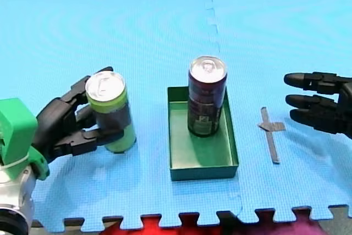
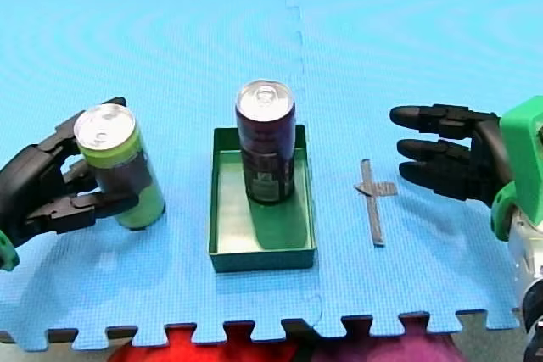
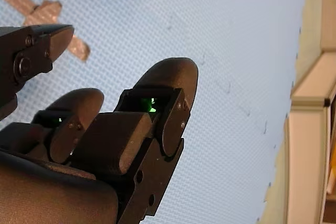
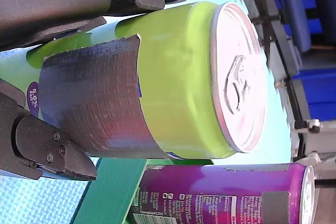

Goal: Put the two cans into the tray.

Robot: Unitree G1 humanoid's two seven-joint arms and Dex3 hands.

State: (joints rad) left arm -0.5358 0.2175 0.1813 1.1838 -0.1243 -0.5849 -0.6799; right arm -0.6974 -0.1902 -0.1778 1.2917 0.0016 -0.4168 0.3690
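Green can (image 1: 110, 111) stands upright, clamped in the left robot hand (image 1: 69, 127), with fingers (image 1: 93, 136) wrapped across its taped middle. Contact between its base and the blue foam mat (image 1: 137, 37) cannot be told. Just beyond that hand's fingertips lies the green tray (image 1: 203, 171), with the purple can (image 1: 206, 97) upright inside. The right robot hand (image 1: 319, 105) holds nothing, fingers uncurled, pointing toward the tray; a tape mark (image 1: 270, 136) lies between them.
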